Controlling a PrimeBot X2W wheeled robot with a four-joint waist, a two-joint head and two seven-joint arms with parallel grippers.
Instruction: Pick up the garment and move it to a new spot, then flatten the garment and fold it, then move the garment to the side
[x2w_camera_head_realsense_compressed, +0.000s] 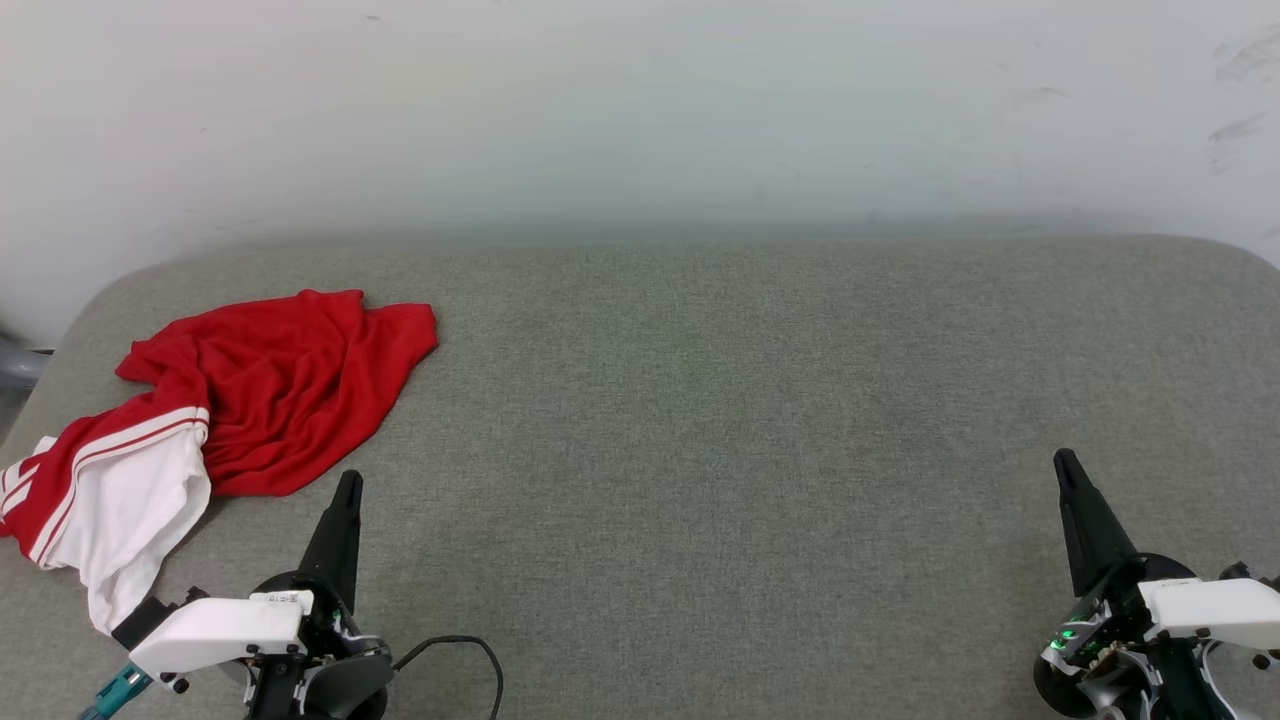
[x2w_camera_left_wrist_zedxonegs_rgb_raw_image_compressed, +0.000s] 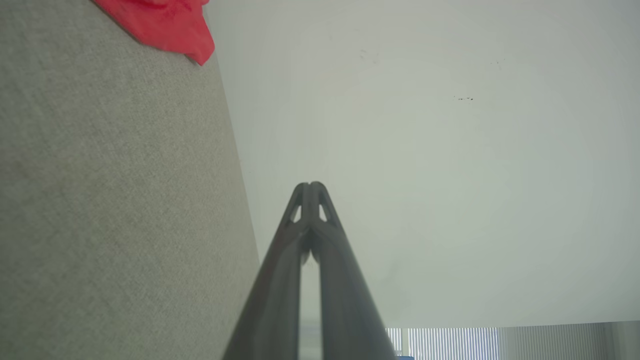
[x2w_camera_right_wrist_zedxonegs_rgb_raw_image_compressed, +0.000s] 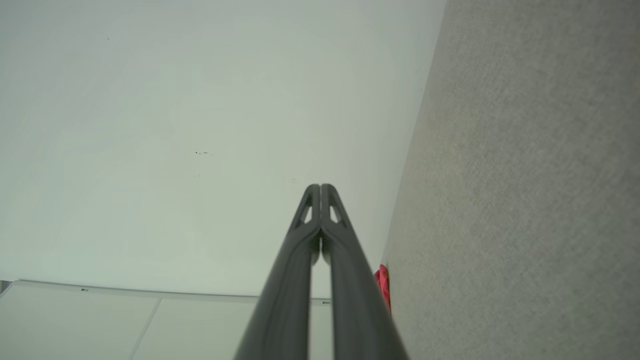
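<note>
Closest to me, my left gripper (x2w_camera_head_realsense_compressed: 348, 487) is pointing across the grey cushion (x2w_camera_head_realsense_compressed: 700, 400) with its fingers pressed together, holding nothing. Just beyond it and to its left the shirt (x2w_camera_head_realsense_compressed: 290, 380) is lying crumpled, its red body bunched and what seems to be a white sleeve trailing toward the cushion's left edge. My right gripper (x2w_camera_head_realsense_compressed: 1064, 465) is sitting well apart from it, fingers likewise pressed together, empty.
</note>
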